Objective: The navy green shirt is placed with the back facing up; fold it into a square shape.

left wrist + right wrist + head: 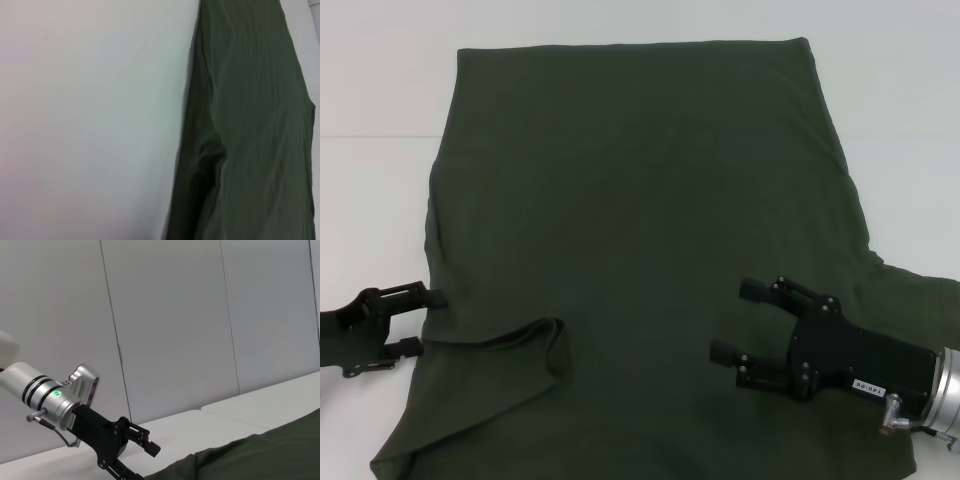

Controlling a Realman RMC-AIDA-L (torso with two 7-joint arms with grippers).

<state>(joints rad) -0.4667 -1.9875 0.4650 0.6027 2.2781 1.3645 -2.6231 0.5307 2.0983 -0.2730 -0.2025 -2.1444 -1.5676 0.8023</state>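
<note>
The navy green shirt [640,230] lies spread flat on the white table [380,90], plain side up; no lettering or brand shows anywhere on the cloth. The only writing in sight is a small white label on the black body of the right gripper [745,325], and its characters are too small to read.

In the head view the right gripper hovers over the shirt's near right part, its two black fingers [757,291] spread wide apart and pointing toward the shirt's middle, grasping nothing. Cloth lies under it and all around it. To its right, a sleeve or flap of the shirt spreads out toward the table's edge.

The left gripper [425,322] sits at the shirt's left border, fingers apart. Its farther fingertip [432,297] touches or just reaches the cloth's edge, while the nearer one lies just beside the edge. No fabric is pinched between them. Just to the right of this gripper, a fold [520,345] of cloth is turned over onto the shirt's body, with a crease running down toward the near left corner.

The left wrist view shows the shirt's edge [200,150] lying on the table. The right wrist view shows the left gripper [145,460], released, at the shirt's border.
</note>
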